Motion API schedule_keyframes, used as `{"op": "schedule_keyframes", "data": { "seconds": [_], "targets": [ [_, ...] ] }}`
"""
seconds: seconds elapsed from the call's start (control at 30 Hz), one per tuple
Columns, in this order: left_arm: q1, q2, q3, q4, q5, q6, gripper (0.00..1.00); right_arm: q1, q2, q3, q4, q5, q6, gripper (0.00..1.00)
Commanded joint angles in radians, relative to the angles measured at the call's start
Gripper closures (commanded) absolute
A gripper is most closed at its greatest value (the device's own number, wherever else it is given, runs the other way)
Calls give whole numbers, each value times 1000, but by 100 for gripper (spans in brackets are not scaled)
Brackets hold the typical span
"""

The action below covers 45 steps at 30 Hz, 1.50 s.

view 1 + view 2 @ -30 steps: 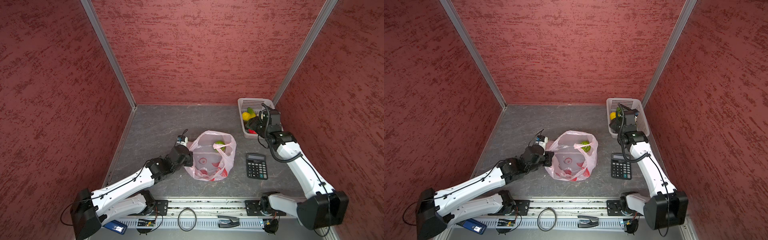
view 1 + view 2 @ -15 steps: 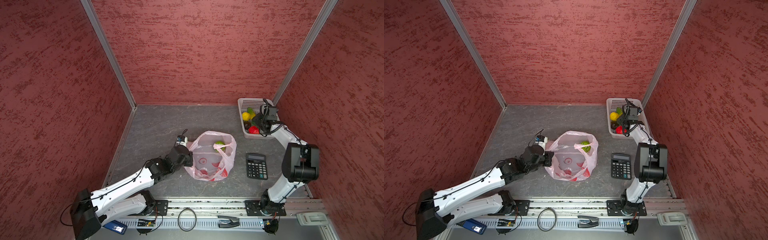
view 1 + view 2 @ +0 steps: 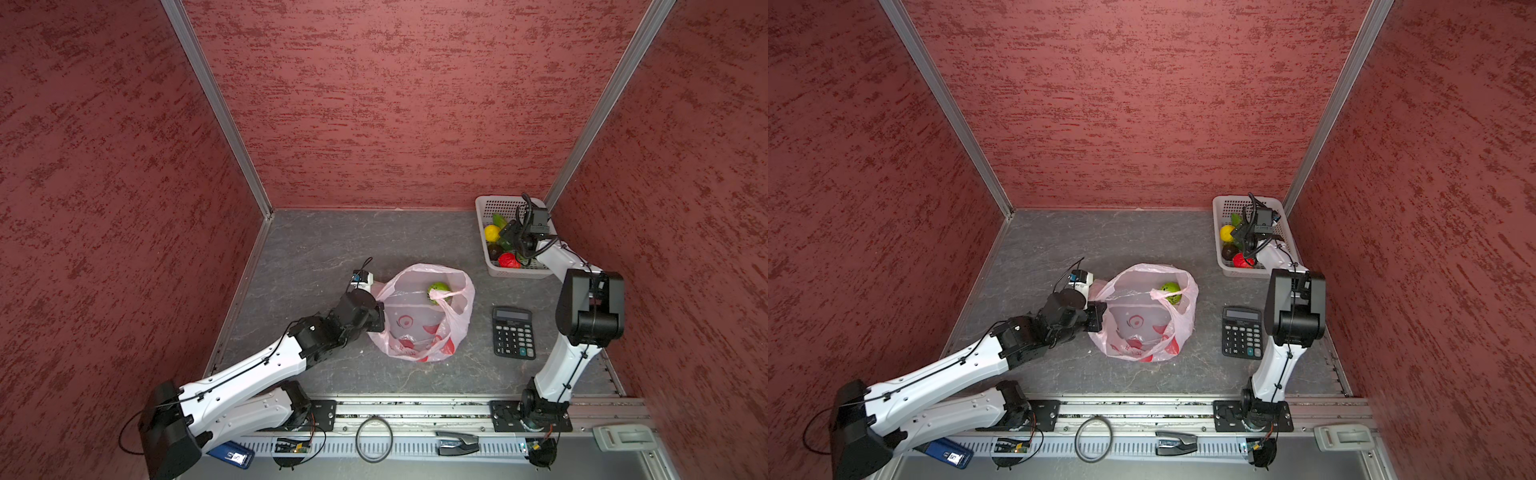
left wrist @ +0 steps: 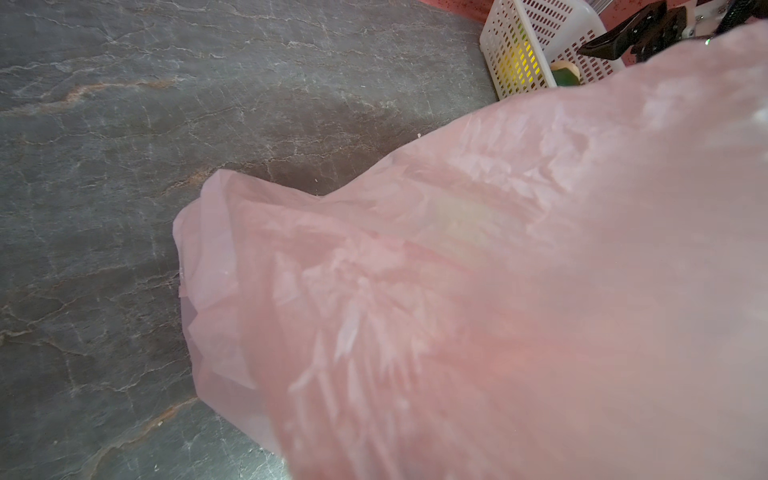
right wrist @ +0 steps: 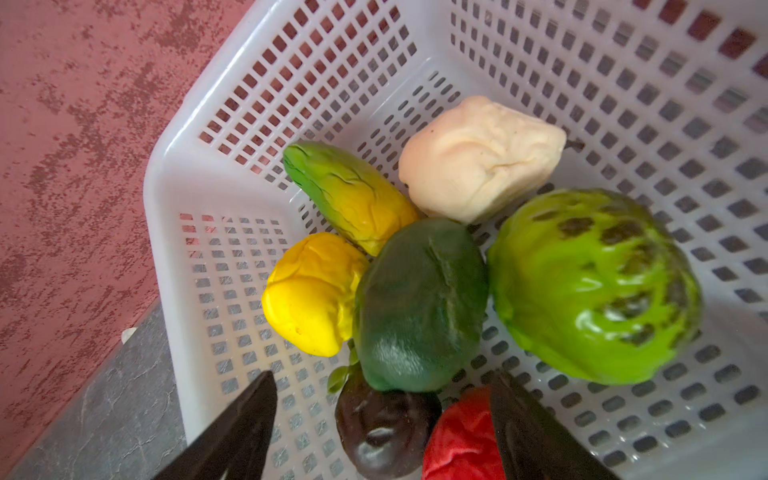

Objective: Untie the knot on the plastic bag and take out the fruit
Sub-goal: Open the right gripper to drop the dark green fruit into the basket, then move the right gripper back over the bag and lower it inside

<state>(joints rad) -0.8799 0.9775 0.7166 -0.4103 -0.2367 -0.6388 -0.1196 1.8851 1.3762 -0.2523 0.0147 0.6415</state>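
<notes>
Now, the right gripper [image 5: 382,374] hangs over the basket [image 5: 164,249], which stands at 2 o'clock on the bench [image 3: 324,249]. Its fingers [image 5: 245,424] are wide apart and hold nothing. Seven pieces of fruit [image 5: 419,303] lie under them in the basket. One green piece [image 3: 438,288] is left in the bag [image 3: 415,328], at the bag's 1 o'clock, near the middle of the bench.

The left gripper [image 3: 379,318] is at the bag's 9 o'clock. Pink film hides its fingers in the wrist view, but they are fully closed and the film runs right up to them. So I judge that they pinch the bag's rim and hold the mouth open.

The step in hand, as I read it, is to leave the basket and fetch the last piece. The right gripper should first rise straight up, so that no finger catches the basket wall or pushes the red piece [image 5: 461,440]. Then it should pass above the calculator [image 3: 514,332], which lies at the bag's 3 o'clock.

The delicate point is the knot [image 3: 437,294], a small twist of strap that lies across the green piece. The fingers should come down wide on both sides of this fruit and close on it alone. If they take the strap too, the whole bag may rise. Meanwhile the left gripper should not let go.
</notes>
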Motion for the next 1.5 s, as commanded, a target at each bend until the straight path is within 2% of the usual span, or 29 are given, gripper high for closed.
{"op": "schedule_keyframes", "data": {
  "seconds": [0.0,0.37,0.67,0.83,1.03,1.23,1.47],
  "targets": [
    [4,-13,-1,5,6,3,100,-2,-36,13,-17,26,-12,16],
    [3,-24,-8,13,13,7,100,19,-136,-31,-62,-32,-34,13],
    [-4,-53,-24,30,6,16,100,156,-413,-112,-256,-135,-12,13],
    [-9,-43,-22,50,18,20,100,298,-586,-139,-402,-151,42,13],
    [-11,-4,3,48,35,25,100,528,-735,-117,-534,-121,159,13],
    [-11,7,18,33,40,25,100,759,-770,-59,-609,-56,252,14],
    [-10,-10,30,21,50,33,100,999,-709,-14,-581,5,357,14]
  ]
}}
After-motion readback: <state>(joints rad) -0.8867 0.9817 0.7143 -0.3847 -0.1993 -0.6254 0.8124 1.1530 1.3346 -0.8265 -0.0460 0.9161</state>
